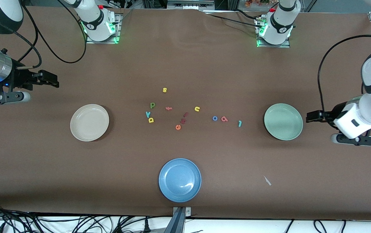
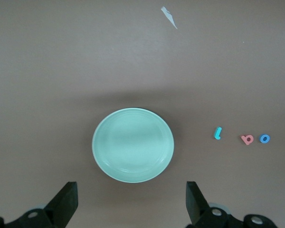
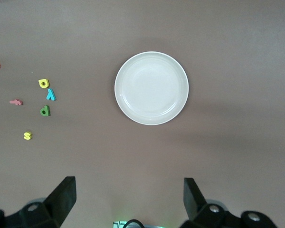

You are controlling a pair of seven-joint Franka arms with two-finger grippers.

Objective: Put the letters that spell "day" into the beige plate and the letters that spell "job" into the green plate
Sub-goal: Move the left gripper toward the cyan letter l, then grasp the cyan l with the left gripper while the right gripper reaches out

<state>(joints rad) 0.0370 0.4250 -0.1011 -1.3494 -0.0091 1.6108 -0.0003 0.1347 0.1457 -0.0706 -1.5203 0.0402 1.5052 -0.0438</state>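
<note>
Three plates sit on the tabletop: beige plate toward the right arm's end, green plate toward the left arm's, blue plate by the near edge. Foam letters lie mid-table: green letter, teal y, yellow letter; blue o, red letter, teal j.

Left wrist view: left gripper hangs beside the green plate, fingers spread.

Right wrist view: right gripper hangs beside the beige plate, fingers spread, tips in view.

I see a plain brown table. Plates: beige plate, green plate, blue plate, all unpatterned. Letters: yellow "a", green "d", teal "y"; blue "o", coral "b", teal "j".
</note>
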